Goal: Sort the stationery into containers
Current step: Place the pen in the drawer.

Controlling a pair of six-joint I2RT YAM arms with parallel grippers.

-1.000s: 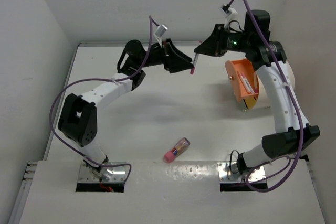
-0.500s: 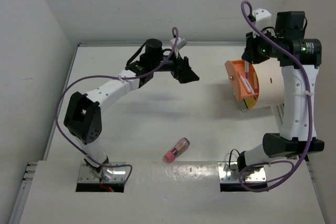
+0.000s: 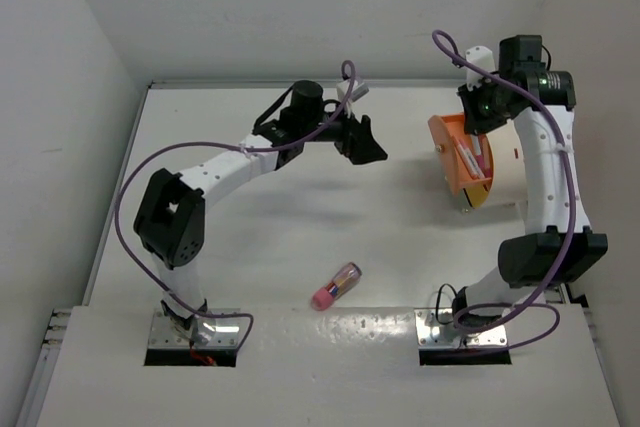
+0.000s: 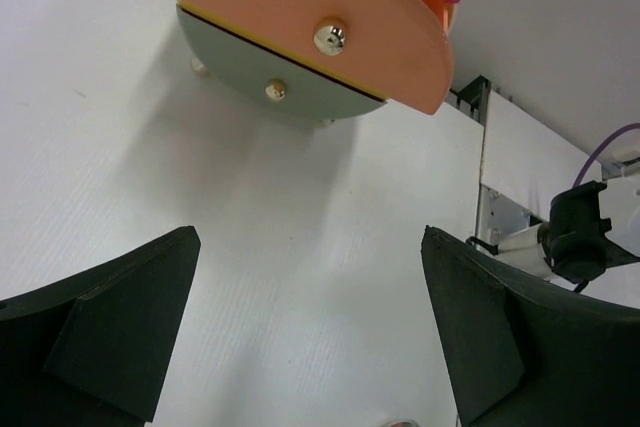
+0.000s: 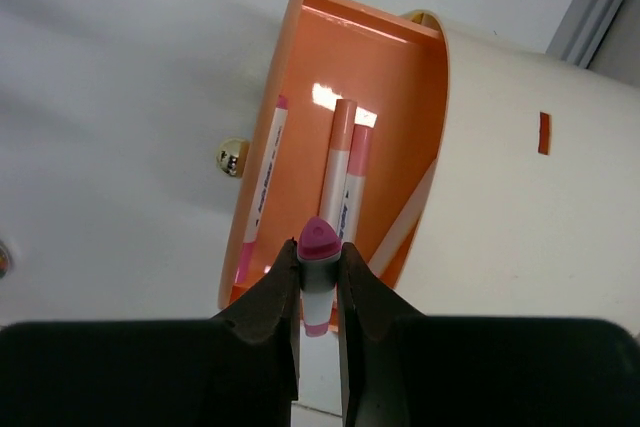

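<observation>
Right jaws pinched shut on a pink-tipped pen (image 5: 318,247), aimed at the drum's (image 5: 520,197) open orange tray (image 5: 390,77) -- other pens (image 5: 338,157) lie inside; left jaws wide open, empty. Risk: an off-centre release clips the rim; pen rolls onto the tabletop (image 3: 250,237).

text: none legible | pens (image 5: 262,182) in drum (image 5: 520,207): fine print on barrels, too small to read
</observation>
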